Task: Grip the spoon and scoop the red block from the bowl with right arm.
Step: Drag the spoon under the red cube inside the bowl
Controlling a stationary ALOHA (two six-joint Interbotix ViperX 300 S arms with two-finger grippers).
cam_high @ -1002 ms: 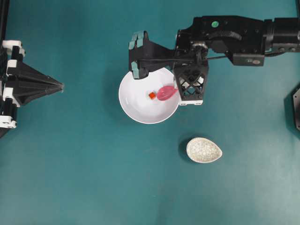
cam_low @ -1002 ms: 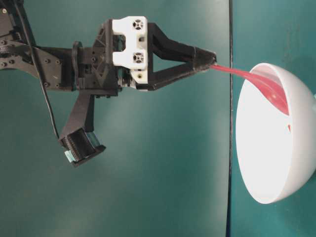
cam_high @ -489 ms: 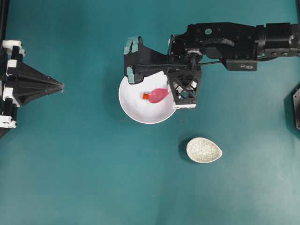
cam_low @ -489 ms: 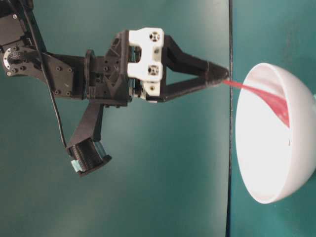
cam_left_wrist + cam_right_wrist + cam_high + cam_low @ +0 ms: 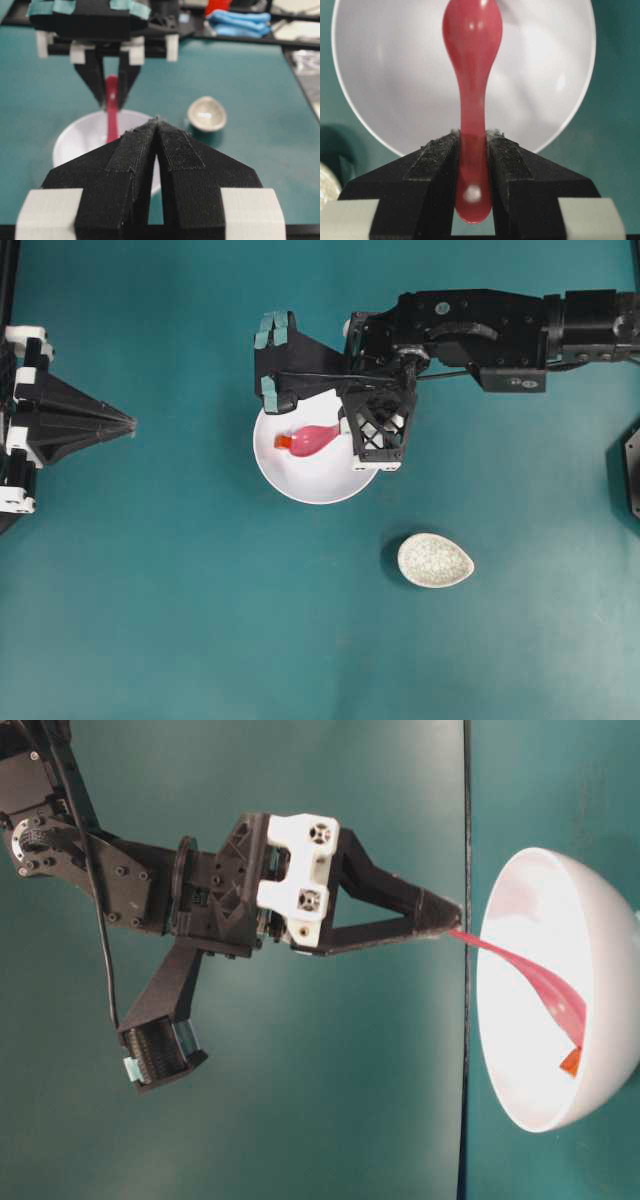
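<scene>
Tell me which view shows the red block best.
The overhead view: the red block shows at the tip of the spoon inside the bowl. The table-level view shows it partly, under the spoon's tip. Neither wrist view shows it.

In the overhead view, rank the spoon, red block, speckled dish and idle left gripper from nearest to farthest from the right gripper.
1. spoon, clamped in the right gripper.
2. red block, at the spoon's tip, inside the bowl.
3. speckled dish, toward the lower right.
4. left gripper, at the far left edge.
</scene>
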